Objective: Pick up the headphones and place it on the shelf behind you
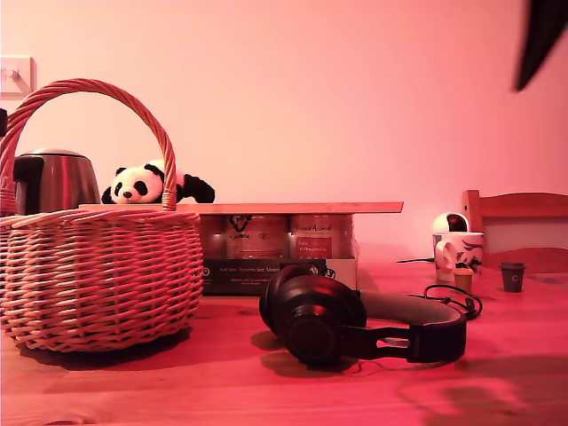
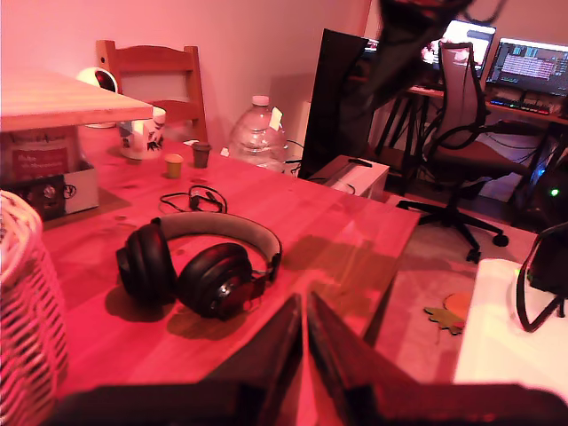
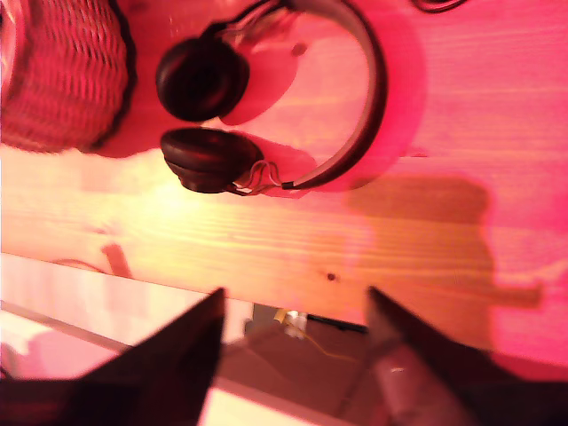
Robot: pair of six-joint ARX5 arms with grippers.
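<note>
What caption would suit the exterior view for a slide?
Black headphones lie on a wooden table beside a wicker basket, below the board shelf where a toy panda rests.

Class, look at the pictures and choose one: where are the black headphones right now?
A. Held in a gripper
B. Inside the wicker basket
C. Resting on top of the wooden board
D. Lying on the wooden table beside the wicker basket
D: the headphones lie flat on the table, next to the wicker basket, with neither gripper touching them.
</note>
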